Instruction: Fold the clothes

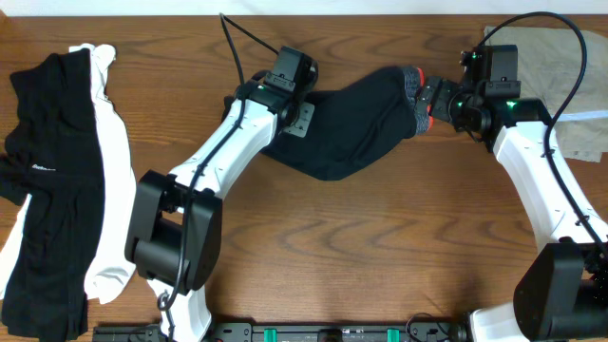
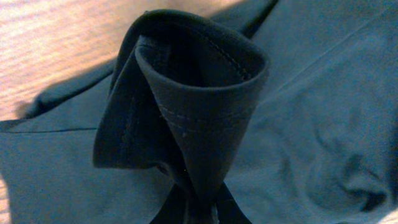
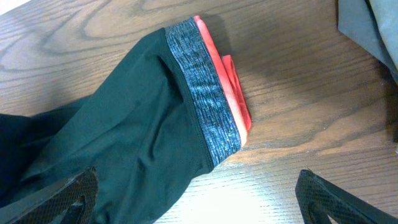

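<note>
Nearest the overhead lens, the left arm [image 1: 223, 152] and the right arm [image 1: 541, 180] rise from the near edge of the wooden surface [image 1: 380, 247] and lean in on a black garment [image 1: 356, 128] that lies crumpled at the far middle. The left gripper [image 1: 302, 119] sits at the garment's left end, on the fabric. The right gripper [image 1: 432, 103] sits at its right end, by the grey waistband [image 1: 413, 90]. Well apart at the left lies a heap of black clothes [image 1: 47, 190] with a white garment [image 1: 114, 180] along its right side, and a grey cloth [image 1: 560, 76] lies in the far right corner.

From the left wrist, a hemmed fold [image 2: 193, 112] of the black garment stands up in a loop right before the lens, with stitching along its rim. It narrows to a pinch at the bottom edge of the frame, and the jaws are closed on that pinch (only a dark sliver of them shows). More of the garment lies flat behind it.

From the right wrist, the two fingers [image 3: 62, 199] stand wide apart with nothing held between them, so the jaws are fully open. One finger is over black fabric, the other over bare wood; whether either touches down I cannot tell. The waistband [image 3: 208, 112], mottled grey with an orange-red lining [image 3: 233, 87] along its right side, lies flat just beyond them
</note>
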Robot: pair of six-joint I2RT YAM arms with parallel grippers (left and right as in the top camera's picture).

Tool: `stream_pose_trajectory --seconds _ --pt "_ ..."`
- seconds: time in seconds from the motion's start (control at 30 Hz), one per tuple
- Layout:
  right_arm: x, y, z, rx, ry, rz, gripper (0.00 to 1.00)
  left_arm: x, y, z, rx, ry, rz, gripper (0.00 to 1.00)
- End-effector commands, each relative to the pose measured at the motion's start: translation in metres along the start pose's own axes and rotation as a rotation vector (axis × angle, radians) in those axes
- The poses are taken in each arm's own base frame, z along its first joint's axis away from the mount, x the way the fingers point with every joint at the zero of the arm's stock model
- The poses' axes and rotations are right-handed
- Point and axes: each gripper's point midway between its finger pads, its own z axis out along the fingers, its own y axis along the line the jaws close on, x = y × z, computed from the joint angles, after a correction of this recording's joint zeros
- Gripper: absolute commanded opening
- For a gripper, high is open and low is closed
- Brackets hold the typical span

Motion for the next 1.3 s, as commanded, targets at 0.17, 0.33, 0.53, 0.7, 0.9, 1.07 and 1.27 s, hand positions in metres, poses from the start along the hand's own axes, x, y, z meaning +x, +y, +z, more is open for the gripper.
stream_pose_trajectory --seconds 0.17,0.33,0.53,0.7,0.9,1.07,1.27 --pt "0.002 0.006 0.000 -0.011 0.003 -0.023 0.99 -0.023 -0.004 -0.022 0.036 -0.075 -0.054 0.06" --pt "0.002 0.006 0.000 -0.011 0.004 -0.023 0.99 -0.026 -0.013 -0.020 0.082 -0.087 -0.067 0.06" --pt "0.002 0.006 0.000 -0.011 0.004 -0.023 0.99 -0.021 -0.033 -0.013 0.152 -0.059 -0.065 0.27" --pt "0.002 0.006 0.000 -0.010 0.006 -0.022 0.99 -0.020 -0.039 -0.013 0.162 -0.056 -0.055 0.98" --pt "0.003 0.005 0.000 -0.008 0.011 -0.022 0.99 -0.019 -0.038 -0.013 0.165 -0.054 -0.072 0.98" --pt "0.001 0.004 0.002 -0.003 0.001 -0.028 0.99 -0.019 -0.036 -0.013 0.161 -0.050 -0.078 0.98" --pt "-0.015 0.003 0.009 -0.071 -0.014 -0.083 0.99 -0.028 0.006 -0.035 0.167 -0.037 -0.267 0.98"
